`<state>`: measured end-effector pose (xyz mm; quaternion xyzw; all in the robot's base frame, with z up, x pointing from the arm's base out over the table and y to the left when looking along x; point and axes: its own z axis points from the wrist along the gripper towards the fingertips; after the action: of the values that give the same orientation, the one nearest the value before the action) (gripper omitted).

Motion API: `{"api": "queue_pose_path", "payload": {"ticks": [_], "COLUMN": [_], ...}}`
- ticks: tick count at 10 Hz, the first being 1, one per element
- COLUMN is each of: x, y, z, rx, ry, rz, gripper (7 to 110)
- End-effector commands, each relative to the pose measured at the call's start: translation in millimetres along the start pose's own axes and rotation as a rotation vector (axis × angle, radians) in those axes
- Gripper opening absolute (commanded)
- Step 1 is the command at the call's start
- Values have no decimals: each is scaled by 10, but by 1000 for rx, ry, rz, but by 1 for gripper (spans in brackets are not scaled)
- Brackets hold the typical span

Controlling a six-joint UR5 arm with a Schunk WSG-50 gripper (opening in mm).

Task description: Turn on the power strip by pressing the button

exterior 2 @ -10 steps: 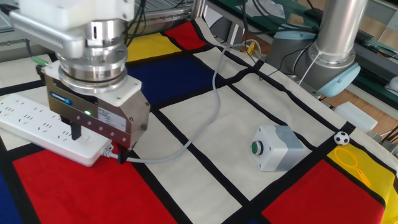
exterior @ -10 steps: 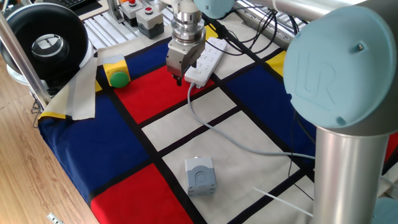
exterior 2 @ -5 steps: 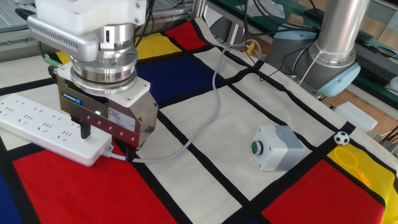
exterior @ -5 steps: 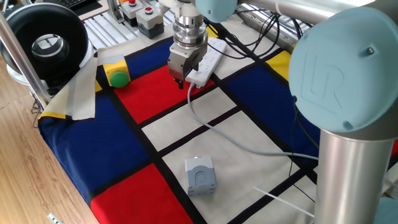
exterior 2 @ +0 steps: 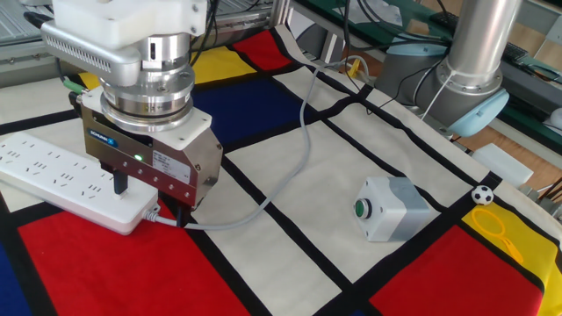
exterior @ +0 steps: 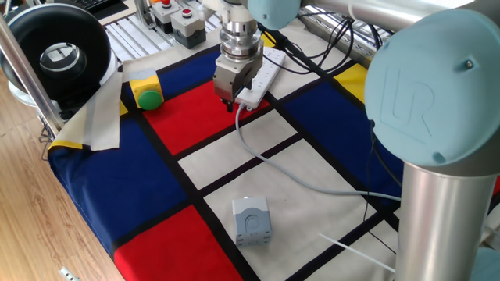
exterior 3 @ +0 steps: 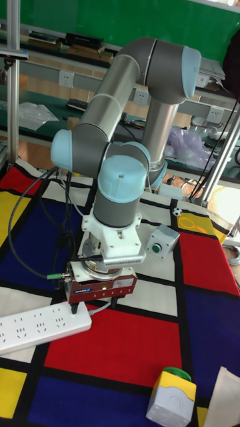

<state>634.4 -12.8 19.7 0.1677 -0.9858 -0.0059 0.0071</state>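
Observation:
The white power strip (exterior 2: 48,171) lies flat on the checked cloth, its pale grey cord (exterior 2: 294,158) leaving the near end. My gripper (exterior 2: 149,200) stands upright over that cord end and is open. One dark finger (exterior 2: 118,183) rests on the strip's top, the other sits just past the end beside the cord. The button is in plain view, clear of the gripper. In one fixed view the gripper (exterior: 233,103) covers the near end of the strip (exterior: 264,69). The tall view shows the gripper (exterior 3: 91,308) at the right end of the strip (exterior 3: 37,327).
A small grey box with a green button (exterior 2: 391,209) stands to the right on a white square. A green dome button on a yellow base (exterior: 147,94) sits left of the strip. Grey button housings (exterior: 181,22) and a black round unit (exterior: 56,48) stand at the table's far edge.
Over the last second the gripper came down and shifted slightly toward the strip's cord end. In the last half second it has barely moved.

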Motion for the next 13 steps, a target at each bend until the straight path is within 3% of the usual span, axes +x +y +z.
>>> {"api": "queue_pose_path", "payload": {"ticks": [1,13], "x": [-20,-26], "y": [20,-4], "z": [-11,22], "rx": [-20,-24], "ry": [-9,-11], "rz": [6,1], "gripper": [88,88]}}
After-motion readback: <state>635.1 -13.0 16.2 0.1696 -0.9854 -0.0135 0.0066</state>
